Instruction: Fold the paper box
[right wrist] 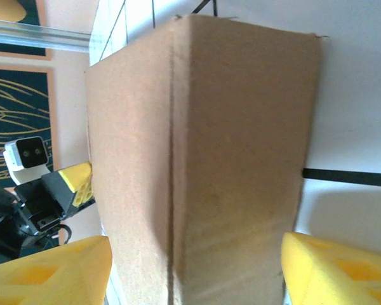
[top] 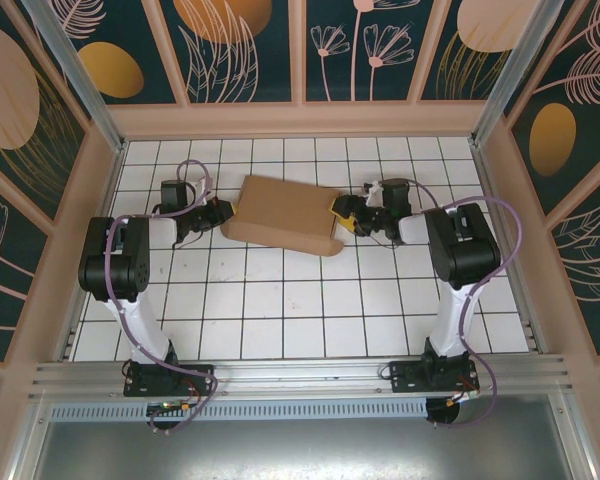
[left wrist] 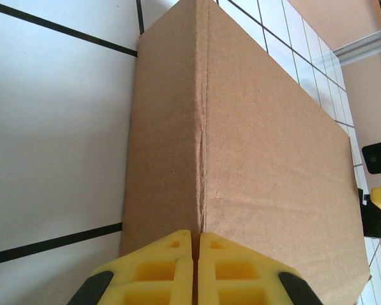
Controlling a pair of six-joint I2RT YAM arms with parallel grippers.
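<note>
The box [top: 280, 212] lies flat on the desk [top: 280, 310] and looks nearly all folded up. The left fingers [left wrist: 159, 267] are shut tight, and their tips sit right at the box's left end, on its top edge. The right fingers [right wrist: 51, 273] are spread wide, one on each side of the box's right end. I cannot tell if they squeeze it or just stand round it. A small flap [top: 332, 246] sticks out at the box's near right corner. I think the left side should hold the box steady while the right side pushes slowly and straight, so the box does not slide or pop open.
</note>
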